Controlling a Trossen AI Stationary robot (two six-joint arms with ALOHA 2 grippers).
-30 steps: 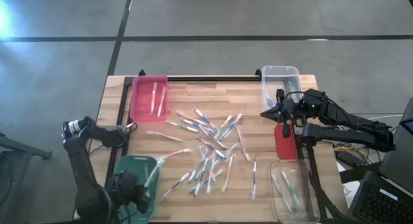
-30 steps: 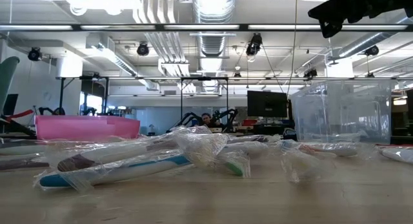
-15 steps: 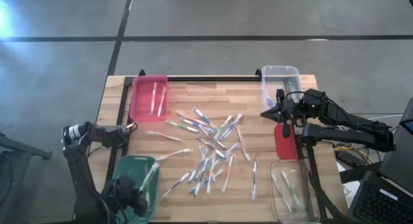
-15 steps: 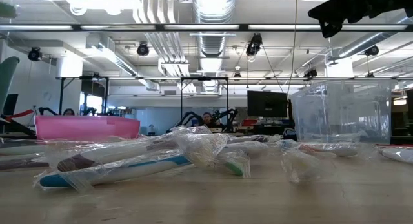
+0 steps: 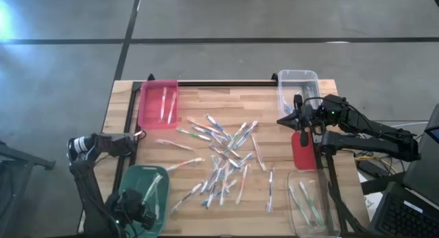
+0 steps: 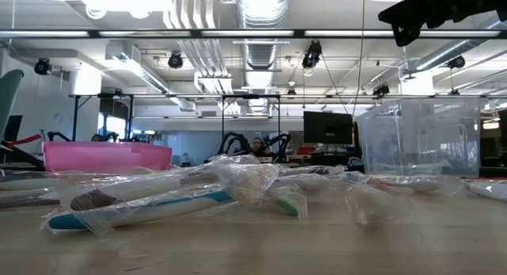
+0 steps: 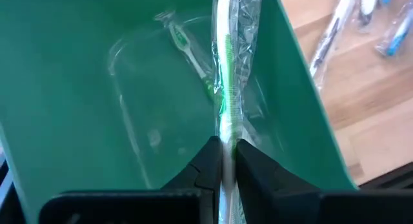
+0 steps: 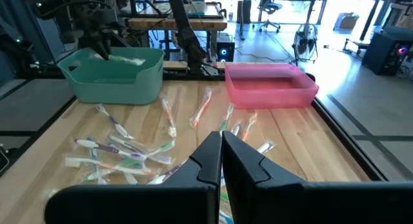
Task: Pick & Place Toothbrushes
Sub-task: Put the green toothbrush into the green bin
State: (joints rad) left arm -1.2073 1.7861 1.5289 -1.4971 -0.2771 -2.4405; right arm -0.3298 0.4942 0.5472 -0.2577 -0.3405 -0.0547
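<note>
Left gripper (image 7: pixel 224 161) over green plastic bin (image 5: pixel 134 183), fingers pinched on thin green-accented toothbrush in clear wrapper (image 7: pixel 226 75), mid-handle. Judgement: light, stiff stick; film slippery, crinkly, so grip shaft, not loose wrap. Loose toothbrush pile (image 5: pixel 223 162) mid-table. Right gripper (image 8: pixel 221 161) closed, empty, near clear bin (image 5: pixel 297 84).

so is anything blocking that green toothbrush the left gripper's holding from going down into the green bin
Nothing visible does. The left gripper holds the wrapped green toothbrush over the green bin; another wrapped toothbrush lies inside, beside its path.
</note>
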